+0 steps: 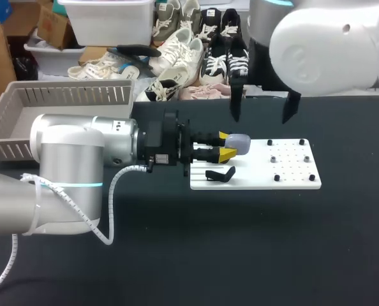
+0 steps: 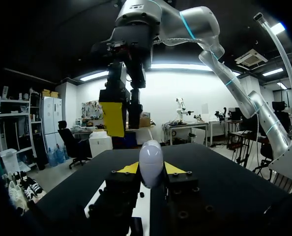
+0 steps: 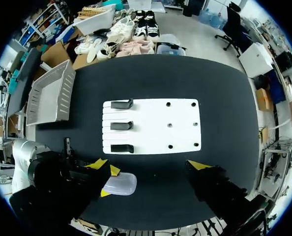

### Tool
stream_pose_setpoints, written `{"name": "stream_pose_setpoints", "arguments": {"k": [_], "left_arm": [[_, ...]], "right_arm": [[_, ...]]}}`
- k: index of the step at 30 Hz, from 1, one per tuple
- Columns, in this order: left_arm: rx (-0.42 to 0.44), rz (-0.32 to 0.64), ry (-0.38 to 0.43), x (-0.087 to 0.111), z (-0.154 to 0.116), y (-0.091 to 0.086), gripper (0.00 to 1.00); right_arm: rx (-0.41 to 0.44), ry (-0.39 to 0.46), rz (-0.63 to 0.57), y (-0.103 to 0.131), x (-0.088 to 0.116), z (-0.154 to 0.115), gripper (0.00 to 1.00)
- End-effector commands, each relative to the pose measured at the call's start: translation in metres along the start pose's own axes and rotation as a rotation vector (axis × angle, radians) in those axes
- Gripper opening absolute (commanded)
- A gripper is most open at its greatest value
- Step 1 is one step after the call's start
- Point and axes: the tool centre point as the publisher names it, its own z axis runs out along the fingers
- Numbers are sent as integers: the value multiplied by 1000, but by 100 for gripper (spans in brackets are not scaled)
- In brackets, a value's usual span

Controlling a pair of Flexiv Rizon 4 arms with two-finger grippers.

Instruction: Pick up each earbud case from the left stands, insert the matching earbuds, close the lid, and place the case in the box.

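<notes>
Pale grey and smooth, the earbud case (image 1: 239,143) is held in the left gripper (image 1: 226,147). One yellow-tipped finger is pressed to each side of it, so the fingers are opened only as wide as the case. The lid looks shut. In the head view the case is seen over the left end of the white board (image 1: 285,172), just past one of the black stands (image 1: 220,173). From the right wrist, three such stands are seen in a row along that end of the board.

The right gripper (image 3: 149,164) is spread wide open — nothing is held or touched by it. It hangs high over the board, and from the left wrist it is seen up above and ahead of the case.

The box (image 1: 68,105), grey with slatted walls, is set at the far left of the black table (image 1: 177,255), well apart from the board and the case.
</notes>
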Motion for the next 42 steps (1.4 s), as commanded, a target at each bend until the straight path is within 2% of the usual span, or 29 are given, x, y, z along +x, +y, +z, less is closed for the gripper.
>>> {"name": "stream_pose_setpoints", "arguments": {"k": [1, 4, 6, 11, 19, 26, 36, 42], "left_arm": [[-3, 1, -2, 0, 0, -1, 0], [-3, 1, -2, 0, 0, -1, 0], [-3, 1, -2, 0, 0, -1, 0], [-82, -23, 19, -8, -27, 8, 0], [-306, -41, 97, -13, -102, 24, 0], [-492, -65, 297, -3, -166, 40, 0], [-738, -83, 410, 6, -233, 78, 0], [-801, -84, 525, 8, -281, 98, 0]], "right_arm": [[-88, -93, -65, -22, 20, -20, 100], [-179, -50, -217, -24, 29, -27, 100], [-209, -18, -266, -27, 34, -28, 100], [-209, -18, -266, -27, 34, -28, 100], [-209, -18, -266, -27, 34, -28, 100], [-209, -18, -266, -27, 34, -28, 100], [-209, -18, -266, -27, 34, -28, 100], [-209, -18, -266, -27, 34, -28, 100]]}}
